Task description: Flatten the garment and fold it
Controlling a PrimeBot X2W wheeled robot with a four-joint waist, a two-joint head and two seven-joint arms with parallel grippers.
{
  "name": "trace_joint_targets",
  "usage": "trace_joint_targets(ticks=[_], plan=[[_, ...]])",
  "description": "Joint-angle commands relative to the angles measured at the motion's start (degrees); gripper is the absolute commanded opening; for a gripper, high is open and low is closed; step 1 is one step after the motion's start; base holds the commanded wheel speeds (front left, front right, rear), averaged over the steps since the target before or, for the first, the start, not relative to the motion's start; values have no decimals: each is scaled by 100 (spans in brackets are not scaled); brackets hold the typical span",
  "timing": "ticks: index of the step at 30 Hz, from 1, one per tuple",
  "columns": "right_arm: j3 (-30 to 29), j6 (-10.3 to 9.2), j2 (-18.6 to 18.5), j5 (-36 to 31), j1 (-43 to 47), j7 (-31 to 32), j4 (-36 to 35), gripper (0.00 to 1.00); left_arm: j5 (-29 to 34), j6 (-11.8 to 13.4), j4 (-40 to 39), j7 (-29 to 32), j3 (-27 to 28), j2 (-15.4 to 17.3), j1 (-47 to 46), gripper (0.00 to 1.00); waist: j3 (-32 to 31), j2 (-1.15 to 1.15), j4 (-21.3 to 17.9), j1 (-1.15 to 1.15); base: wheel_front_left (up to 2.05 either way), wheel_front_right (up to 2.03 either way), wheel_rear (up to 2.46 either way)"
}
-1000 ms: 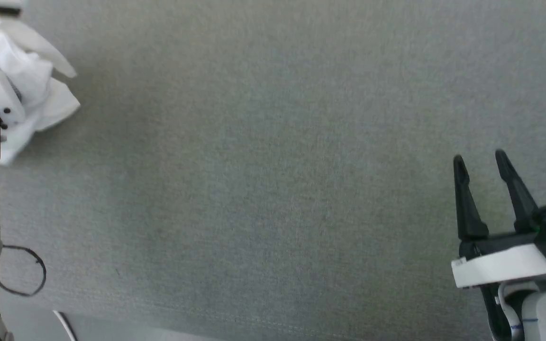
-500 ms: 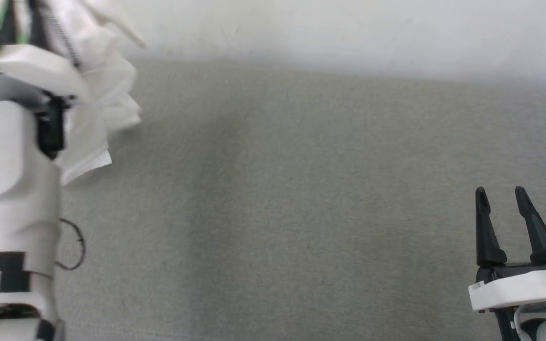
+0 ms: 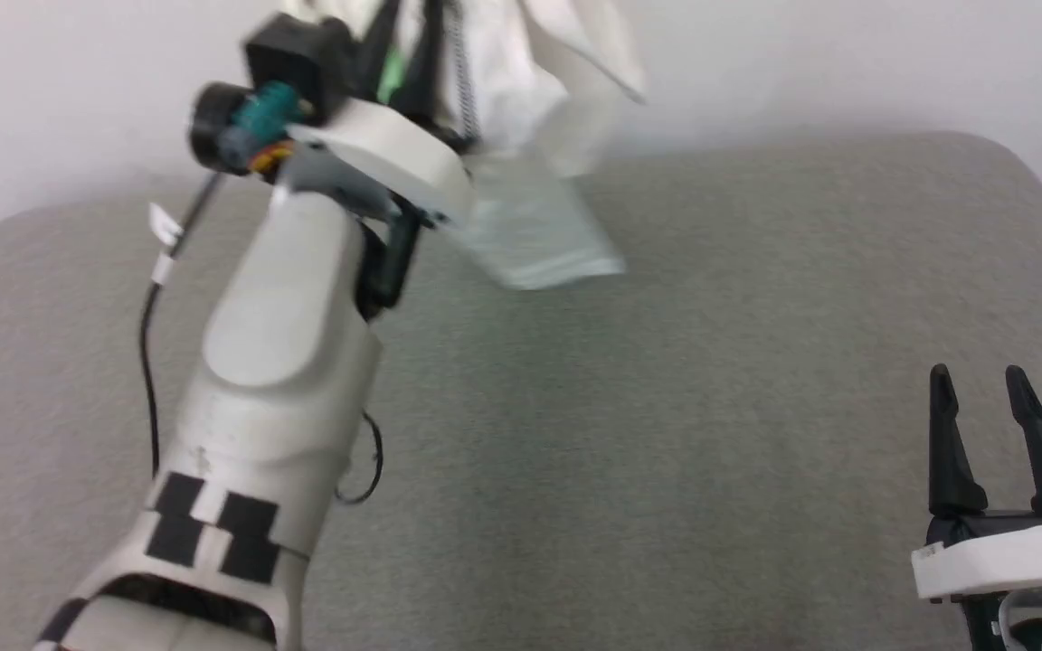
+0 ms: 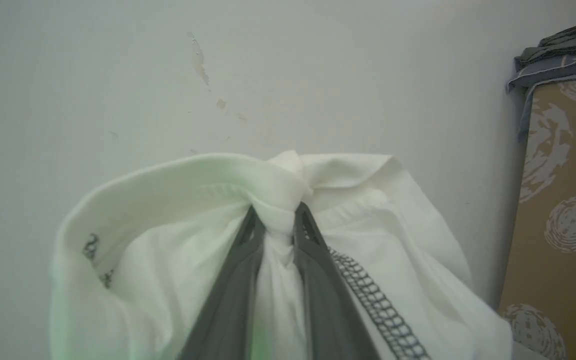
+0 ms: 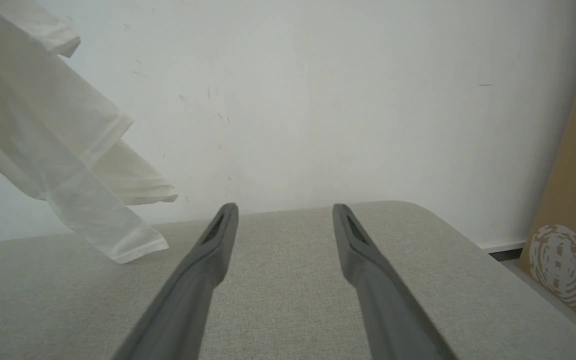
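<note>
The left claw (image 4: 275, 212) is clamped on a bunched pinch of the white, thin-fabric short-sleeved T-shirt with grey stitched seams (image 3: 521, 99), which hangs crumpled in the air over the far side of the grey fabric-covered bench (image 3: 666, 407). To do this step well, I judge the shirt should be lowered slowly so its loose end lands first and drags flat, with the right claw (image 3: 978, 380) — wide apart, empty, low at the right — taking a second corner. Count: one shirt, one bench, two claws.

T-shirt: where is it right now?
Head view, top centre: the T-shirt hangs bunched in the left pincer, above the far edge of the grey padded surface near the white wall, apart from the right pincer.
</note>
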Motion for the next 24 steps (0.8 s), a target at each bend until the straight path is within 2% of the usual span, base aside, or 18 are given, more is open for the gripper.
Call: trace_joint_targets(ticks=[1, 4, 8, 14, 15, 16, 19, 24], plan=[[-3, -10, 12, 69, 0, -11, 1, 100, -52, -34, -71, -31, -163, 5, 170, 0, 177, -1, -458, 0, 0, 0, 0], [-10, -10, 12, 140, 2, -30, 67, 100, -415, -52, -178, -5, -854, -13, 616, 0, 281, -1, -583, 0, 0, 0, 0], [77, -10, 12, 180, -17, -76, 209, 100, -965, 162, -149, 38, -1728, -16, 1550, 0, 315, -1, -720, 0, 0, 0, 0], [118, -10, 12, 248, -26, -154, 343, 100, -1341, 491, 246, 72, -2321, -17, 2807, 0, 352, -1, -763, 0, 0, 0, 0], [143, -10, 12, 259, -29, -162, 359, 100, -1407, 511, 245, 49, -2331, -17, 2942, 33, 353, -1, -758, 0, 0, 0, 0], [166, -10, 12, 281, -37, -171, 378, 100, -1494, 516, 187, 18, -2299, -17, 3054, 100, 346, -1, -749, 0, 0, 0, 0], [188, -10, 12, 261, -48, -193, 431, 100, -1442, 610, -185, -33, -2104, -17, 3290, 100, 313, -1, -696, 0, 0, 0, 0], [278, -10, 13, 208, -10, -227, 428, 100, -1255, 458, -1555, -39, -1314, -18, 3958, 100, 113, -1, -604, 0, 0, 0, 0]])
